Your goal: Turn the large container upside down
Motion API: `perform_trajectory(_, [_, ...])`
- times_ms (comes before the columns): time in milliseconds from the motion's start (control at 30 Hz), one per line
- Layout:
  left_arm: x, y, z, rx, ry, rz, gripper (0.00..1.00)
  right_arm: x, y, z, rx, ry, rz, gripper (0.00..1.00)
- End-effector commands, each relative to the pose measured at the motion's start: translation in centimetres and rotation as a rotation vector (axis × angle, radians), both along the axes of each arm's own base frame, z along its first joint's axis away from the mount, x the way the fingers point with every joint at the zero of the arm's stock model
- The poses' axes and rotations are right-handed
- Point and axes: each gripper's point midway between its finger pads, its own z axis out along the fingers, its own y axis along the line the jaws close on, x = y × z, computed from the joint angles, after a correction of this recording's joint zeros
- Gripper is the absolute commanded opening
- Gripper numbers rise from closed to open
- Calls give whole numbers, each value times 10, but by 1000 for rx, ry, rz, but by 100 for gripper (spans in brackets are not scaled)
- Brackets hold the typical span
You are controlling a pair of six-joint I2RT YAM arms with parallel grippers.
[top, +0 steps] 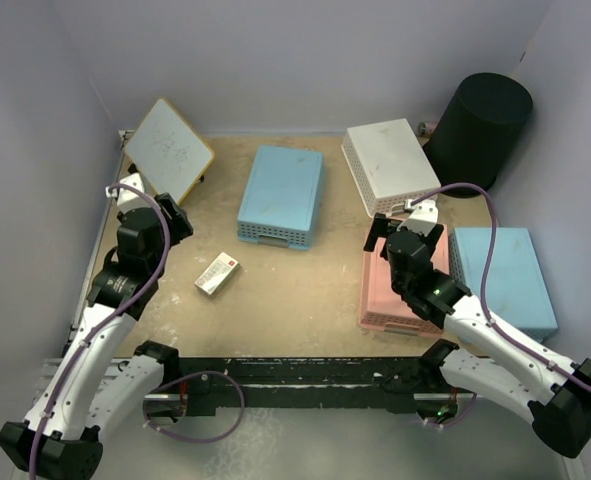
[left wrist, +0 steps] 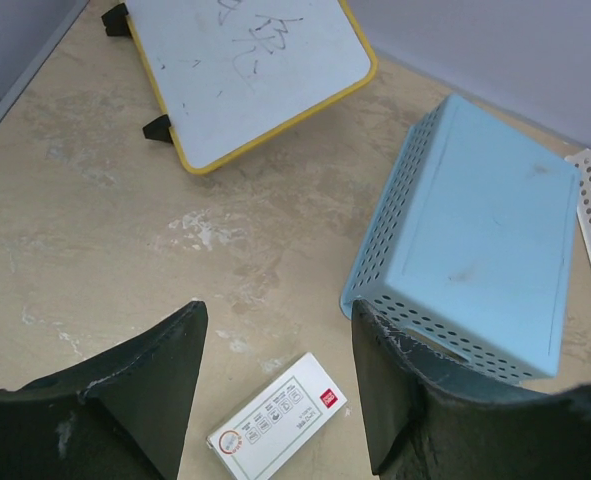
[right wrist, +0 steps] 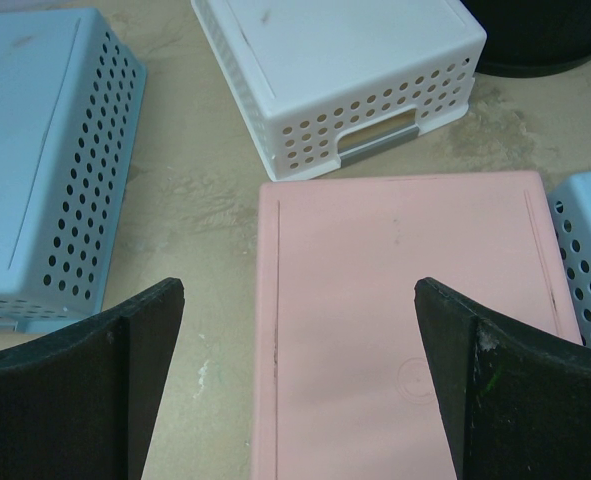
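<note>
The left fingers [left wrist: 145,390] and the right fingers [right wrist: 105,390] are being held spread, gripping nothing, the right ones over a pink plastic basket [right wrist: 395,330]. The tall round black plastic wastebasket [top: 478,125] is sitting in the far right corner, touched by nothing. It seems to be bottom up already, so nothing looks left to do.

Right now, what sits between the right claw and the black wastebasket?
The white lattice basket, seen in the top view, lies between right claw and black wastebasket.

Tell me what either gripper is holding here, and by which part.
Nothing is held. The left gripper and right gripper are both open and empty; the black wastebasket stands untouched, far right.
</note>
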Motion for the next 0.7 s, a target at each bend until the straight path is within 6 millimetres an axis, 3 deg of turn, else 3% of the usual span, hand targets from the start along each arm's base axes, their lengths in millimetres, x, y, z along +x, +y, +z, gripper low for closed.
perform_trajectory(0, [2,-12,20,-15,-92,-77,57,4,-1,19,38,-48,-28,100])
perform_trajectory(667, [4,-13,18,-14,-76,-79,56,4,1,18,43,-46,-19,100])
